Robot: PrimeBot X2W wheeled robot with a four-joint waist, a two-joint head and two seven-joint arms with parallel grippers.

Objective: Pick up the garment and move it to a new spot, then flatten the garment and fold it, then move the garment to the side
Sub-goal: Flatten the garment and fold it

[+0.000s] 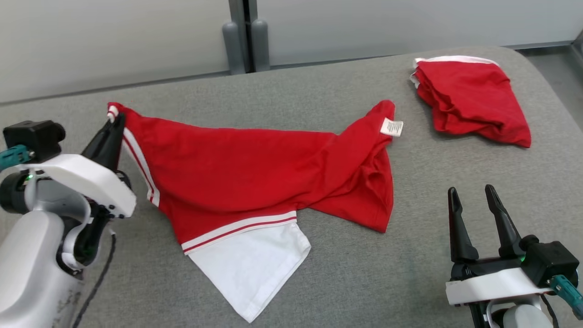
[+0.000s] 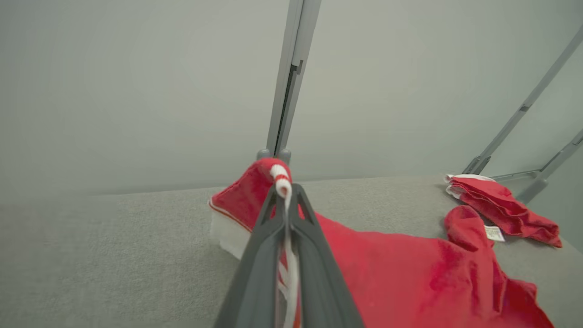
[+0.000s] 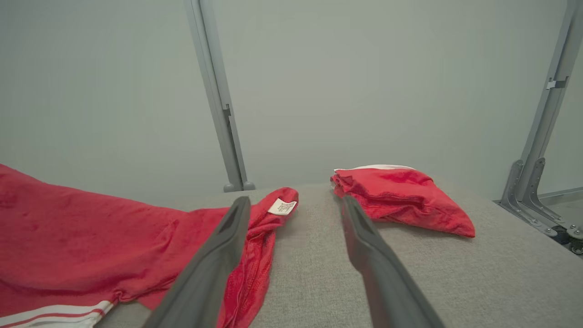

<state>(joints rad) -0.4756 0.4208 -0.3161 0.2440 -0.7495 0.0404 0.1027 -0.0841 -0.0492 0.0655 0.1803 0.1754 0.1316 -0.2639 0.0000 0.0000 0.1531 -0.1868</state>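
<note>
Garment (image 2: 391,264) corner clamped in left gripper (image 2: 287,187), wrist view

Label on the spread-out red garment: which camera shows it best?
The head view: the label faces that camera almost squarely, whole, on a turned-up corner of the garment. The right wrist view shows it slanted; the left wrist view shows it small and far off.

Grey fabric-covered bench (image 1: 346,273), far-right corner rounded. A red garment (image 1: 255,173) with white striped trim lies rumpled across the middle, its white panel nearest and its label (image 1: 392,127) at the right end. A red bundle (image 1: 469,100) lies near the far-right corner, apart from it.
</note>
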